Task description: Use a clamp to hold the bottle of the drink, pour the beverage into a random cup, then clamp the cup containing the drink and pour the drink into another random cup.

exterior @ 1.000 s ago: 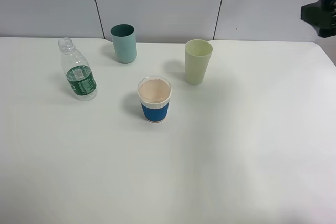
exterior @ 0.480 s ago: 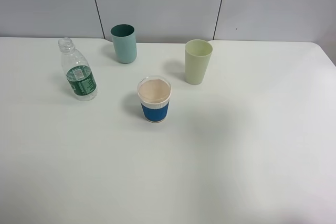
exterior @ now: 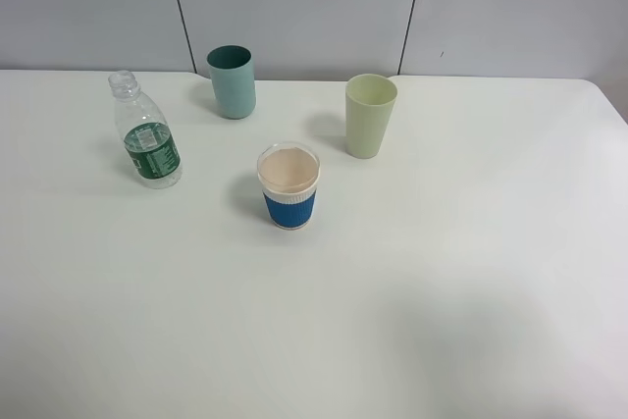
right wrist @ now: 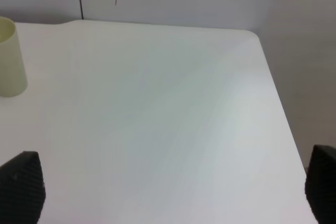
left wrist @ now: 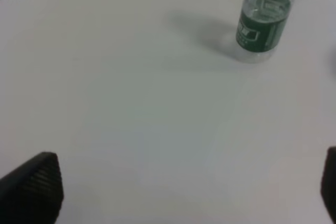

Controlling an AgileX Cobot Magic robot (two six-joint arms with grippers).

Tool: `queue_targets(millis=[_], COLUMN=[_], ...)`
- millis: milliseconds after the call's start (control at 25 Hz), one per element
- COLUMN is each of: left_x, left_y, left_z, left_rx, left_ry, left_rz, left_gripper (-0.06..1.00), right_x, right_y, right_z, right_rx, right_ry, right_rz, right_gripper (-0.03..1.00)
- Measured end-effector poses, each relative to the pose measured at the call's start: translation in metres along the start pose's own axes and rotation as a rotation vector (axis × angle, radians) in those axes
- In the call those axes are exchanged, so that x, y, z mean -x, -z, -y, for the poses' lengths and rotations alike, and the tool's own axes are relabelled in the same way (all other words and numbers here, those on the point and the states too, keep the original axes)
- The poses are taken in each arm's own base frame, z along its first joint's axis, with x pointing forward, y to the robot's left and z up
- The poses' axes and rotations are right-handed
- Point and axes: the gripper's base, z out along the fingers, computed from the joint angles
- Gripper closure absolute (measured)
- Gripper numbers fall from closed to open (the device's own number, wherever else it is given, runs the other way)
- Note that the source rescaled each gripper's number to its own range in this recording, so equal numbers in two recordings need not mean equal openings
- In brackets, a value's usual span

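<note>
The wide white counter (exterior: 471, 272) carries four vessels, all upright and well apart from one another.

Tallest is one small clear plastic bottle with a dark green label band (exterior: 145, 130), standing uncapped near the counter's left side. It looks light and thin-walled, so a hard squeeze would probably buckle it and push liquid out of the open neck. The labelled middle seems the best place to take hold, since the band offers more friction than bare plastic. How much clear beverage it holds is hard to tell.

Next come two plain tapered tumblers: one pale yellow-green (exterior: 370, 115) toward the back right of centre, one darker teal (exterior: 233, 80) at the back, left of it. Both look stiff, smooth and likely slippery.

Shortest is one white-rimmed cup with a ribbed blue sleeve (exterior: 288, 186), near the middle, nearer than the tumblers. It probably crushes easily; the ribbed sleeve should give the surest hold.

The left gripper (left wrist: 184, 192) hangs over bare counter short of the bottle, jaws spread wide and empty. The right gripper (right wrist: 173, 192) is likewise released, holding nothing, with the yellow-green tumbler off to one side.
</note>
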Motion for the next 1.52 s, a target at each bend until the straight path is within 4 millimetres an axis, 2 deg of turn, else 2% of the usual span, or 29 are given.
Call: queue_targets(millis=[160, 440, 720, 1320, 1520], left_x=[0.000, 0.000, 0.000, 0.000, 0.000], left_y=[0.000, 0.000, 0.000, 0.000, 0.000], left_z=[0.000, 0.000, 0.000, 0.000, 0.000], left_rx=[0.000, 0.000, 0.000, 0.000, 0.000], left_ry=[0.000, 0.000, 0.000, 0.000, 0.000], left_rz=[0.000, -0.002, -0.002, -0.002, -0.002], left_gripper=[-0.06, -0.06, -0.06, -0.06, -0.06], right_x=[-0.011, -0.039, -0.038, -0.038, -0.038], right_y=[0.003, -0.026, -0.036, -0.036, -0.036], right_z=[0.000, -0.013, -0.018, -0.018, -0.019], right_rx=[0.000, 0.075, 0.105, 0.107, 0.042], right_ry=[-0.004, -0.015, -0.041, -0.045, -0.073], right_rz=[-0.057, -0.210, -0.144, -0.141, -0.148], right_gripper=[-0.02, -0.02, -0.02, -0.02, -0.02])
